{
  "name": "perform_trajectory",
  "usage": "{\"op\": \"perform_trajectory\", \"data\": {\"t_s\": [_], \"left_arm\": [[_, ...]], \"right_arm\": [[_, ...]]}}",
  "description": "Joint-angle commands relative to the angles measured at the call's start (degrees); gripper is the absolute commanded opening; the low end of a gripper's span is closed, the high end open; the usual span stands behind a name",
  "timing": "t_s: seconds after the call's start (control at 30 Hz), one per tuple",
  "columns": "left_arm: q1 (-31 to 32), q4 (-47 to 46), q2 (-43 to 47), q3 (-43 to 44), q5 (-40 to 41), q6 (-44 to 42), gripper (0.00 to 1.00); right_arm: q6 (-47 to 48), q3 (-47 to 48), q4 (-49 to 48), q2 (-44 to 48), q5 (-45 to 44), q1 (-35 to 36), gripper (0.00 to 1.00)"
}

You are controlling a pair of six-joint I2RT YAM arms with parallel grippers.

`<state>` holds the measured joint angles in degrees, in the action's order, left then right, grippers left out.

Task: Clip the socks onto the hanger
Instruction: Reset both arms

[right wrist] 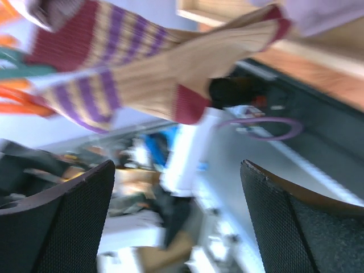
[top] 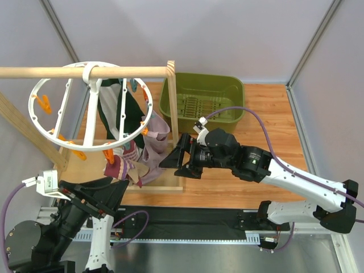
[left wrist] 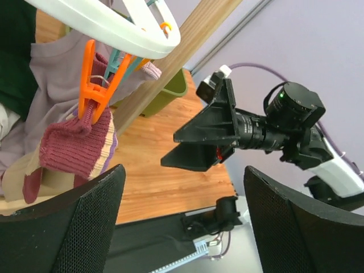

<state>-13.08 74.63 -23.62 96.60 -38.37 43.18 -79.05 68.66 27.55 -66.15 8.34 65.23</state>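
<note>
Item, left: the left gripper (top: 95, 192), a black two-finger pincer, is standing wide with nothing between its mesh-faced fingers (left wrist: 74, 227), just below the load.

Item, above it: the large white plastic wheel-shaped hanger (top: 90, 119), spoked, is hanging by its hook from the round wooden rod (top: 57, 72).

Item, near rim: the small cream, purple-striped, maroon-patched socks (top: 124, 164) are dangling from an orange plastic clip (left wrist: 91, 79), which is biting one maroon cuff (left wrist: 71, 145). A plain mauve garment (top: 158, 133) is hanging just behind.

Item, right: the right gripper (top: 172, 165), likewise spread wide and empty, is pointing at the socks from beside them.

Item, back middle: an olive-green plastic basin (top: 210, 78).

Handling note: by judgement, a clipping is being checked or a further one prepared. It is best done by steadying the free-hanging ring with one pincer, pressing a clip's tails fully, and feeding the cuff deep before letting go.

Obscured: how many socks are hanging, and whether a clip is gripping each, cannot be told. The right wrist view is blurring badly, and the teal clips are hiding mostly behind fabric.
</note>
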Motion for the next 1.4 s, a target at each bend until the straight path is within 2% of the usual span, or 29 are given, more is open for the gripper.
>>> {"op": "perform_trajectory", "data": {"t_s": [0.0,0.03,0.13,0.17,0.27,0.3,0.33,0.37,0.4,0.47,0.53,0.63,0.7,0.83,0.97,1.1,1.23,1.33,1.37], "left_arm": [[0.2,9.5,-0.7,0.3,0.7,-5.8,0.89],[0.1,7.7,-0.2,-0.9,-1.0,-5.7,0.88],[-0.5,5.2,1.0,-4.1,-4.5,-5.6,0.91],[-1.3,5.4,0.9,-4.4,-5.7,-7.0,0.92],[-8.9,8.3,-0.3,-4.5,-11.9,-12.8,0.93],[-13.6,9.1,-0.8,-4.2,-14.3,-14.4,0.93],[-14.6,9.7,-0.6,-4.8,-16.2,-14.4,0.93],[-15.0,6.7,0.2,-6.7,-17.5,-10.0,0.93],[-15.0,3.7,0.8,-8.4,-17.7,-9.3,0.95],[-14.2,6.4,-1.0,-7.7,-16.3,-13.7,0.99],[-10.9,10.3,-3.9,-4.0,-11.1,-16.5,0.99],[-6.5,14.4,-7.8,-0.8,-8.0,-20.8,0.99],[-3.4,14.6,-8.7,-3.1,-9.7,-20.9,0.99],[-1.9,15.5,-7.4,-7.4,-10.5,-19.5,1.00],[-1.9,14.4,-5.4,-8.2,-9.9,-17.0,1.00],[-0.8,14.8,-5.5,-11.2,-12.3,-19.9,0.99],[6.6,14.1,-7.0,-12.1,-10.9,-21.9,1.00],[18.3,15.1,-9.9,-10.9,-7.5,-23.0,1.00],[26.4,16.6,-11.9,-9.4,-5.6,-23.0,0.99]], "right_arm": [[24.5,4.3,11.0,2.1,-0.3,0.2,0.93],[27.6,5.1,17.5,2.6,-2.8,0.2,0.93],[34.3,2.9,23.1,7.8,-13.8,0.3,0.96],[35.1,0.1,23.6,9.5,-16.2,0.3,1.00],[38.1,-5.6,24.6,17.6,-27.7,0.2,1.00],[38.3,-6.4,25.6,18.7,-30.5,0.2,1.00],[38.1,-7.7,27.8,19.6,-33.4,0.2,1.00],[38.3,-8.5,28.6,20.9,-37.4,-0.1,1.00],[39.2,-10.4,29.5,21.2,-38.5,-0.6,1.00],[40.6,-11.7,29.7,20.9,-38.6,-1.8,1.00],[41.3,-12.9,30.9,19.6,-38.5,-2.1,1.00],[41.5,-13.9,31.1,16.7,-37.9,-2.0,1.00],[41.7,-14.7,29.2,15.8,-35.8,-2.1,1.00],[38.9,-17.4,28.2,15.9,-35.5,-2.1,1.00],[35.0,-21.6,26.1,21.8,-36.9,-2.0,1.00],[32.4,-25.9,22.6,28.0,-35.8,-2.0,1.00],[26.1,-27.4,25.4,33.3,-38.1,-2.1,1.00],[20.4,-30.9,26.8,38.5,-40.2,-2.0,1.00],[18.7,-32.1,26.9,43.0,-41.6,-2.0,1.00]]}}
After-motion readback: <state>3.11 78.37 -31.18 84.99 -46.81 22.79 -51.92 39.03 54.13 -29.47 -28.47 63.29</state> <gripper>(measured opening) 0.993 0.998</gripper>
